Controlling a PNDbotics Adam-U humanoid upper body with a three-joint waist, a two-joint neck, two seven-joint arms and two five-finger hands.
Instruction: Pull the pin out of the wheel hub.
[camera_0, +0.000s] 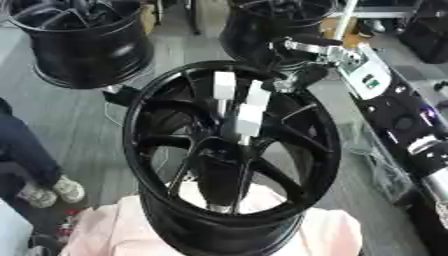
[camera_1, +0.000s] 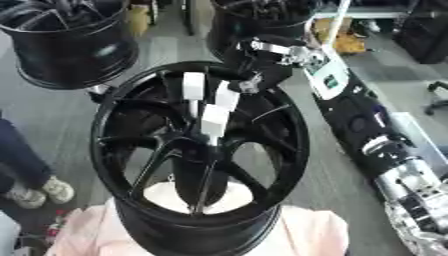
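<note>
Sitting centre frame, the black wheel hub (camera_0: 229, 150) rests face-up on a pale pink cloth (camera_0: 337, 232), spokes running into the middle. White tags (camera_0: 225, 85) stick up inside the rim from about 12 o'clock toward the centre, on thin pale stems; can't tell which of them is the pin.

Right arm (camera_0: 398, 112) comes in from 3 o'clock and reaches to the hub's rim at about 1 o'clock. Right hand (camera_1: 262, 70) is at that rim edge, dark fingers curled down by a small silver piece (camera_1: 248, 85) next to the tags. Can't tell whether it's actually pinching anything there, since the fingers merge with the black rim.

Left hand isn't visible in either view.

Two more black rims on the floor behind: one (camera_0: 83, 42) at 10 o'clock, another (camera_0: 262, 30) at 12 o'clock.
</note>
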